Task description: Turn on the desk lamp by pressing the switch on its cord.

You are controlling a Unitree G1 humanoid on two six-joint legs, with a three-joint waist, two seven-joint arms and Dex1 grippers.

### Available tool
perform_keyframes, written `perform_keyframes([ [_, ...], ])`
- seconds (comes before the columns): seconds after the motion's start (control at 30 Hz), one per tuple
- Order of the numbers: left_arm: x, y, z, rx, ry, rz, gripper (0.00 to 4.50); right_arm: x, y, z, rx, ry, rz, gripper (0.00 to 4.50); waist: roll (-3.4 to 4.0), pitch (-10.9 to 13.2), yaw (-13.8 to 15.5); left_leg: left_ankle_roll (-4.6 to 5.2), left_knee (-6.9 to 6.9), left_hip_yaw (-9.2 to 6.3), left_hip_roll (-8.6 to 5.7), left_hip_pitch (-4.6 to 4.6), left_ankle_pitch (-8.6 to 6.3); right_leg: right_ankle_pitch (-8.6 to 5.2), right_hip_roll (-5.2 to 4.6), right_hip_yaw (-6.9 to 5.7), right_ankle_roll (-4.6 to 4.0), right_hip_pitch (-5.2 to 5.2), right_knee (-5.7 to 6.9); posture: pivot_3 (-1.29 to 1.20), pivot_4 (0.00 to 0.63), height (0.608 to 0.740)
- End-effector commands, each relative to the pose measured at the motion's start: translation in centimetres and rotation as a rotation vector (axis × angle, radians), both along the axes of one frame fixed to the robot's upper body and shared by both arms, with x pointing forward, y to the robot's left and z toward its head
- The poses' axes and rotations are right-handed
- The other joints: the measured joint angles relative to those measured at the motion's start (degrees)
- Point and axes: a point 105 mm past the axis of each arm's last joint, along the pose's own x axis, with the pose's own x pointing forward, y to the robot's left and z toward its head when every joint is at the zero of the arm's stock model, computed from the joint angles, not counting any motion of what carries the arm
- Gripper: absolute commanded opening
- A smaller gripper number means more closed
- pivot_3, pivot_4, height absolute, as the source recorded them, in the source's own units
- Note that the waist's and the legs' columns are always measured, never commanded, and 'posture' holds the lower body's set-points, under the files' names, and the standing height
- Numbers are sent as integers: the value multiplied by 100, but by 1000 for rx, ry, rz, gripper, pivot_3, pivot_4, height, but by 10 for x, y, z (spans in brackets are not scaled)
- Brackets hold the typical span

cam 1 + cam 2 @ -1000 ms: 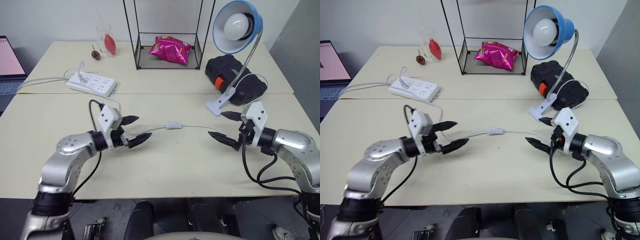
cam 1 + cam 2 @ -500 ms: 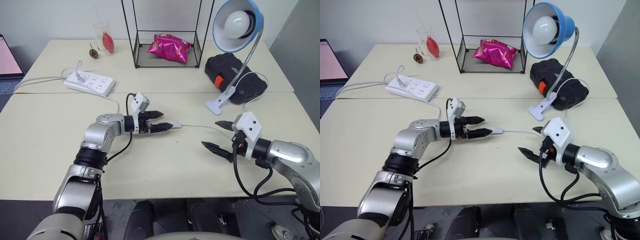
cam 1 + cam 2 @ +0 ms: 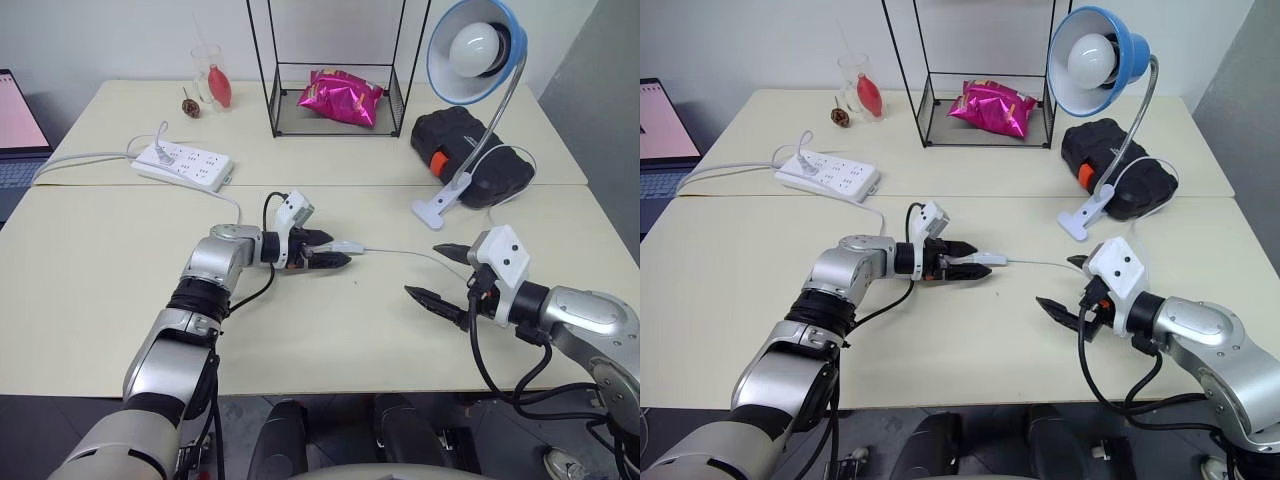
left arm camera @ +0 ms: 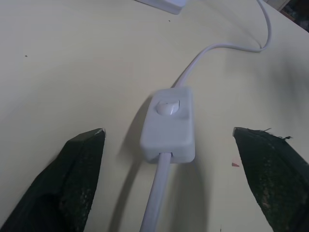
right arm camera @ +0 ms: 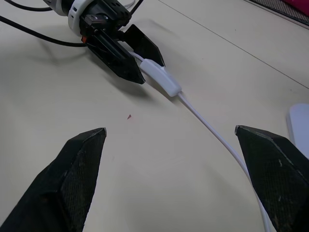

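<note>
**Left gripper astride the cord switch; right gripper spread and clear**

1. Work surface. Two cream tables (image 3: 90, 330) stand pushed together. The seam between them runs from 9 o'clock to 3 o'clock across the head views.

2. Switch. The switch (image 3: 344, 247) is a small white oblong box. It lies flat on the near table, close to the middle of the scene. A round button shows on its upper face in the left wrist view.

3. Cord. The cord (image 3: 405, 254) leaves the switch toward 3 o'clock, in the direction of the lamp's clip. From the other end of the switch it runs toward 10 o'clock, to the power strip (image 3: 183, 165) on the far table.

4. Desk lamp. The desk lamp (image 3: 470, 50) stands at 1 o'clock. Its white clip base rests on the table just beside a black case (image 3: 470, 155). The blue shade faces the camera. The bulb appears unlit.

5. Left gripper. The left gripper (image 3: 328, 249) points toward 3 o'clock and sits low over the table. Its two fingers (image 4: 79, 164) are spread. One finger lies on each side of the switch, and a gap shows between each finger and the box.

6. Right gripper. The right gripper (image 3: 440, 273) hangs at 4 o'clock from the switch, well apart from it. Its fingers are spread wide and hold nothing.

7. Other items. A wire rack (image 3: 275, 80) at 12 o'clock holds a pink snack bag (image 3: 343, 100).
</note>
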Motion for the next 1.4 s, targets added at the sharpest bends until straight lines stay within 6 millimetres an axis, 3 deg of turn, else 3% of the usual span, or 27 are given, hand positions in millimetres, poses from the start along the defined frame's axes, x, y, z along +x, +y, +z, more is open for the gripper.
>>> perform_keyframes([
  [0.03,-3,-6,1,-8,9,-25,3489,-2,3,12,1,-53,19,4500,0,0,1,0,-1,0,0,0,0,0,0,0,0,0,0,0,150,740],
  [0.4,-3,-10,-1,-21,-27,-20,1186,0,3,13,-8,-54,27,4500,0,0,4,0,0,0,0,-1,0,0,0,1,0,-1,0,0,150,740],
  [0.43,-3,-10,-1,-22,-34,-19,1125,0,3,13,-9,-54,28,4500,0,0,4,0,0,0,0,-1,0,0,0,1,0,-1,0,0,150,740],
  [0.67,-10,-12,12,-28,-250,-45,1118,0,2,8,70,-16,-7,4500,0,0,4,0,0,1,1,-1,0,1,-1,3,-1,-1,0,0,150,740],
  [0.97,-32,-22,45,-124,-485,-34,1117,-7,37,-12,642,286,-183,4500,4,-4,35,0,1,0,5,0,0,17,-1,5,-24,-2,4,0,150,740],
  [1.17,-37,-20,54,-145,-499,-6,1117,11,58,-8,968,480,-215,4500,4,-6,-8,1,1,1,11,4,1,18,4,5,-18,-2,5,0,150,740],
  [1.4,-43,-19,55,-138,-490,-17,1117,32,72,-1,1091,552,-216,4500,4,-6,-50,1,-4,2,10,1,1,18,5,5,-20,-4,0,0,150,740],
])
